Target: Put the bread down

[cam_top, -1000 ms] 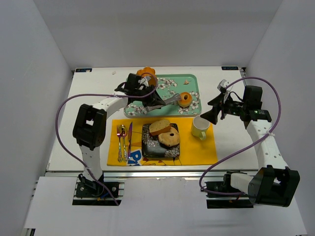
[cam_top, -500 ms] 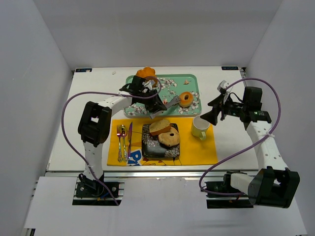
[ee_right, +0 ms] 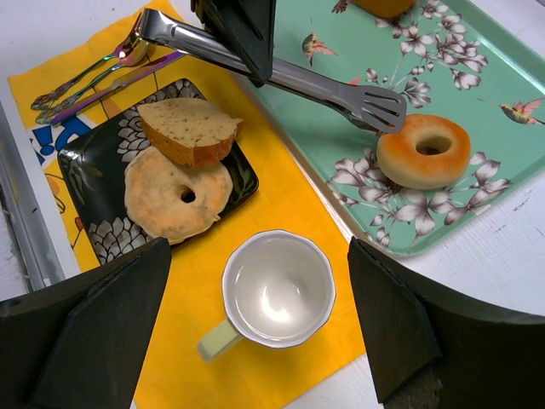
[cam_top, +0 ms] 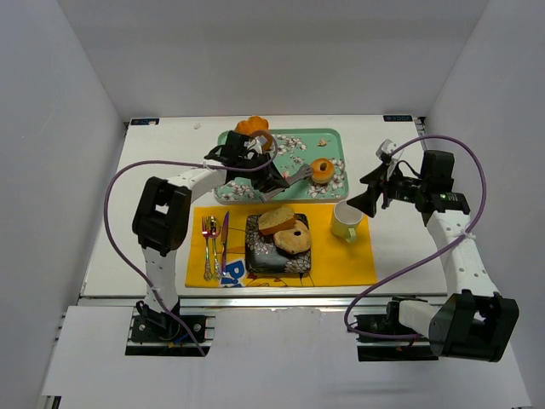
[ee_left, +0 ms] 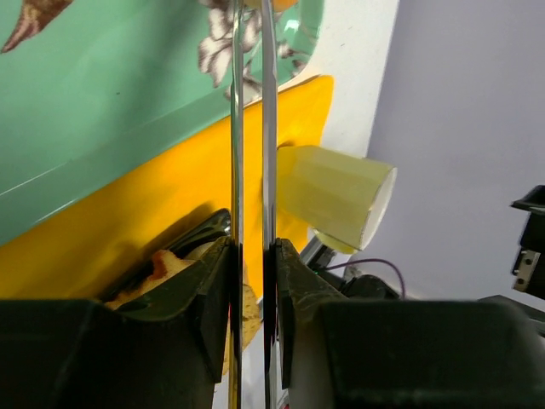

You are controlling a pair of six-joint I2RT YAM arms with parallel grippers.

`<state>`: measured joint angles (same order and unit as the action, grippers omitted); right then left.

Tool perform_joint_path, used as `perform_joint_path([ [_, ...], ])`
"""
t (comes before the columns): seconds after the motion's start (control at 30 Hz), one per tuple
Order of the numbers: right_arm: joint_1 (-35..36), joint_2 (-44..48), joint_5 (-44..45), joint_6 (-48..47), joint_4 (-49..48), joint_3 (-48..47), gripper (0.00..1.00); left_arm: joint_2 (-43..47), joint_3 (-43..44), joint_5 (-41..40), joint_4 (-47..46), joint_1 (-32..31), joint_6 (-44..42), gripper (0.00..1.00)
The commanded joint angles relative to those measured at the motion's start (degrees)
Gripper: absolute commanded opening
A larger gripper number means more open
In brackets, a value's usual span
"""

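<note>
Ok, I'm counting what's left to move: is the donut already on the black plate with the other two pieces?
No, the donut lies on the green tray; the black plate holds only the bagel and the slice.

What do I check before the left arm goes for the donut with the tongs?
1. Grip on the tongs: ok. The left gripper has its jaws clamped on their arms.
2. Tips around the donut: not ok. Both tips lie together at its edge on the tray.
3. Tongs spread wide enough: not ok. The arms are squeezed nearly together.
4. Room on the plate: cannot tell. The bagel and slice cover most of it.
5. Path clear of the right gripper: ok. It hangs open above the cup, to the right of the plate.
</note>
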<state>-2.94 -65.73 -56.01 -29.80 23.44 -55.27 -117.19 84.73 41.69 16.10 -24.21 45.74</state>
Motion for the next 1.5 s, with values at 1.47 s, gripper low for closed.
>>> perform_joint_path([
  [1.47,2.4,-1.3,-1.4,-3.9,3.5,-1.9,0.89,102.5,-54.1,-10.8,38.0,1.0,9.5,0.0],
])
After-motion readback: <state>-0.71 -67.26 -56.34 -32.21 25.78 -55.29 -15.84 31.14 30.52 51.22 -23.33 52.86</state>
